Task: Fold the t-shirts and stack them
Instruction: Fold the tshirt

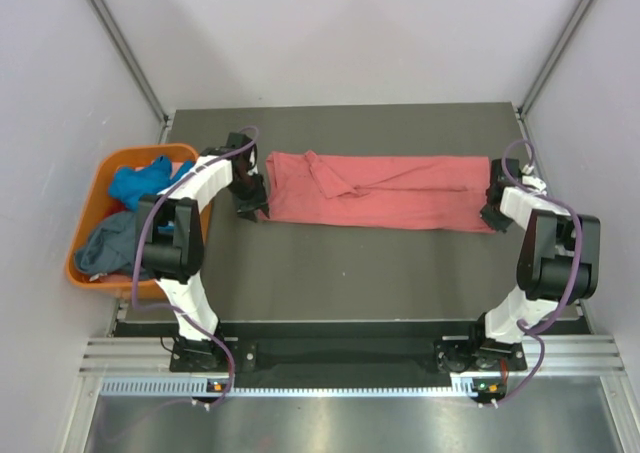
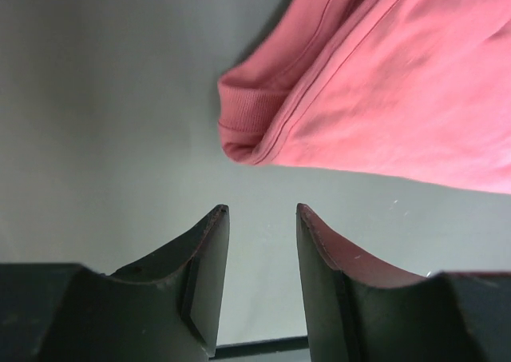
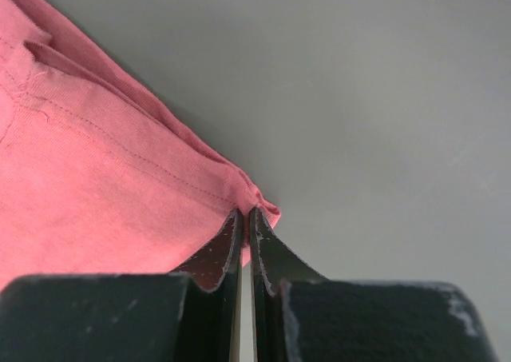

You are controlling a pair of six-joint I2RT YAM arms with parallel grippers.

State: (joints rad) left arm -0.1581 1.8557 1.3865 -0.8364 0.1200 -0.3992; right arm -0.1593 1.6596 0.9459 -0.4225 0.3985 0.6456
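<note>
Between tight right claw (image 3: 245, 212) tips, seemingly, the salmon-pink t-shirt (image 1: 380, 190) — left claw (image 2: 261, 208) half-wide, just beside.

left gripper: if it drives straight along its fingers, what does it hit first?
Most likely the cuffed corner of the salmon-pink t-shirt, dead ahead of the open left gripper. If it is angled down, the table comes first; depth is unclear.

You are seeing the spread t-shirt (image 1: 375, 191) lying across the middle of the table (image 1: 350, 263), the left gripper (image 1: 250, 205) standing just beside its left end, the right gripper (image 1: 492, 213) pinching its right near corner. Left of the table, the tub (image 1: 76, 269) is holding a rear t-shirt (image 1: 140, 181) and a front t-shirt (image 1: 108, 245).
</note>
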